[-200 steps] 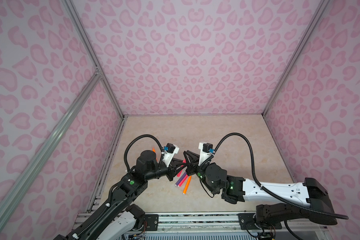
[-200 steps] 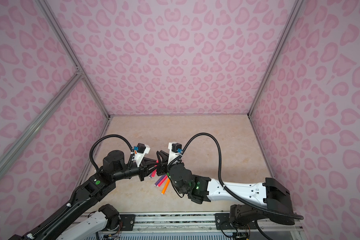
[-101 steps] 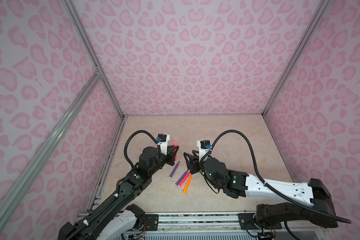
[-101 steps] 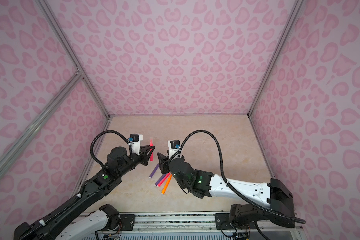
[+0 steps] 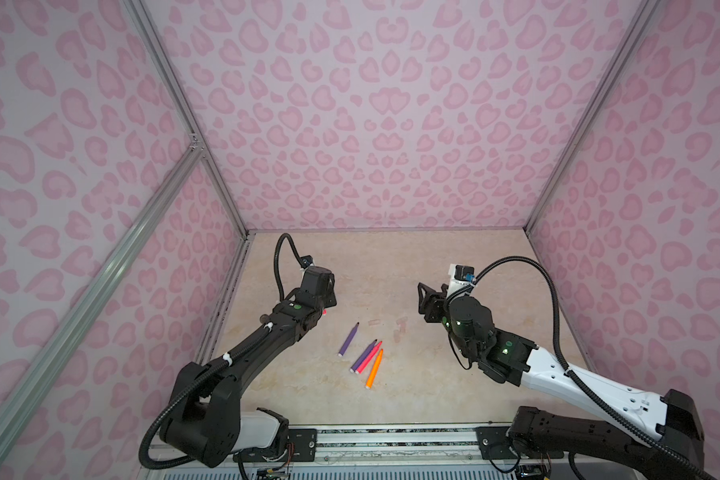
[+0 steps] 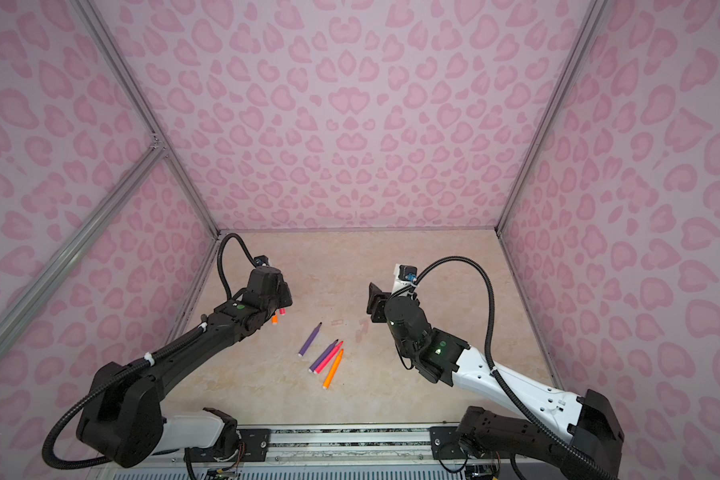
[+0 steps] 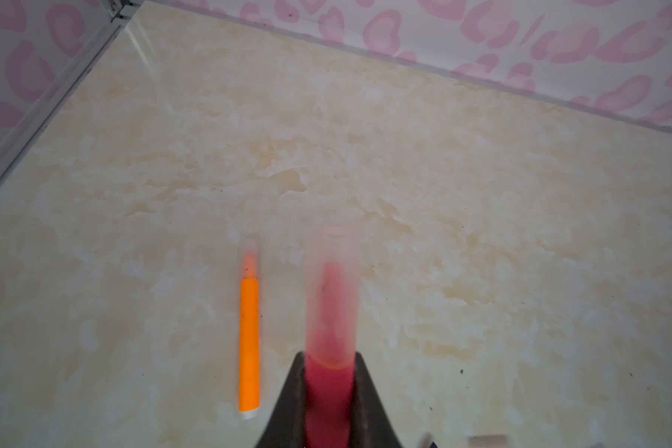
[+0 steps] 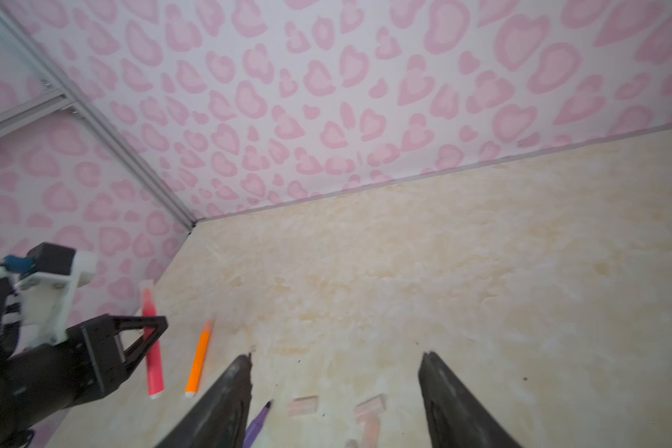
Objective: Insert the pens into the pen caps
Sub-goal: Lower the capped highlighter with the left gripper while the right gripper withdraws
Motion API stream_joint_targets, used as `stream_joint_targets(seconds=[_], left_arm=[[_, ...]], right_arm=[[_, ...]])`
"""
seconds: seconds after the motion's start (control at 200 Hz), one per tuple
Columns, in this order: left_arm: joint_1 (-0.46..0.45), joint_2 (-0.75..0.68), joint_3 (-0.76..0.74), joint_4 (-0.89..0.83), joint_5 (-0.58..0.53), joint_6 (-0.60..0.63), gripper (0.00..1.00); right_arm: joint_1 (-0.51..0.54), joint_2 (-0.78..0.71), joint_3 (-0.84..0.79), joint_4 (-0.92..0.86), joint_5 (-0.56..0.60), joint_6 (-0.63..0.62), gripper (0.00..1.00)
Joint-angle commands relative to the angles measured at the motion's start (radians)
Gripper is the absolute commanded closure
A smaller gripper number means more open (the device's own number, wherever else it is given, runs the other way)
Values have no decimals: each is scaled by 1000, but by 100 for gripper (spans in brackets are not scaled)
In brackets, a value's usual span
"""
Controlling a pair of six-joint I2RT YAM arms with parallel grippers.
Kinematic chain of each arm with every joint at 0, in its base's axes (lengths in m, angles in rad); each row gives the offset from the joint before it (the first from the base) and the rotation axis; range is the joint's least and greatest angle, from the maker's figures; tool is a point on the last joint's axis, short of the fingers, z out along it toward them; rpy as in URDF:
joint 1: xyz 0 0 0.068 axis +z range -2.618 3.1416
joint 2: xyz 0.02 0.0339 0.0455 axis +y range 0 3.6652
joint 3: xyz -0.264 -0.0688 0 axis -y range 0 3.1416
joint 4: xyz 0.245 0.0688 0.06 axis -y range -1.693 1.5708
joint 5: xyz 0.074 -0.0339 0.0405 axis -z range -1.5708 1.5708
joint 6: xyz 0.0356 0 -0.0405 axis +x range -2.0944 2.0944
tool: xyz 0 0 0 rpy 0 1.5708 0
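**Operator:** State of the left gripper (image 7: pixel 329 356)?

**Technician:** It is clamped on the held pink pen (image 7: pixel 329 388). A translucent cap (image 7: pixel 331 252) is seated over that pen's tip. In both top views the assembly sits left of centre, under the left wrist.

**Operator:** And the right gripper (image 8: pixel 335 356)?

**Technician:** Its jaws stand well apart. It hangs above the table (image 8: pixel 482 271), right of centre in both top views.

**Operator:** Where are the other pens?

**Technician:** The capped orange pen (image 7: pixel 249 341) lies flat just beside the left gripper. Four more lie at lower centre in both top views. The purple pen (image 5: pixel 348 339) lies alone. The second purple pen (image 5: pixel 363 356), the loose pink pen (image 5: pixel 369 358) and the uncapped orange pen (image 5: pixel 374 369) lie side by side.

**Operator:** Any caps on the table?

**Technician:** At least three loose caps (image 8: pixel 303 406) (image 8: pixel 370 407) lie on the table, between the pen group and the right gripper.
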Motion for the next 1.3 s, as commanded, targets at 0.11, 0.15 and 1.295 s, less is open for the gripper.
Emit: stream_joint_targets(seconds=[0.11,0.15,1.295], left_arm=[[42,190,117,-172,12,-59,97],[54,221,134,-184,32,-64,97],[97,473,283,-276,118,-22,65]], right_arm=[[-239,13,-103,-1,50,-52,22],[-294,33,-117,4,51,-61,19],[-471,171,-226,86,276,22,8]])
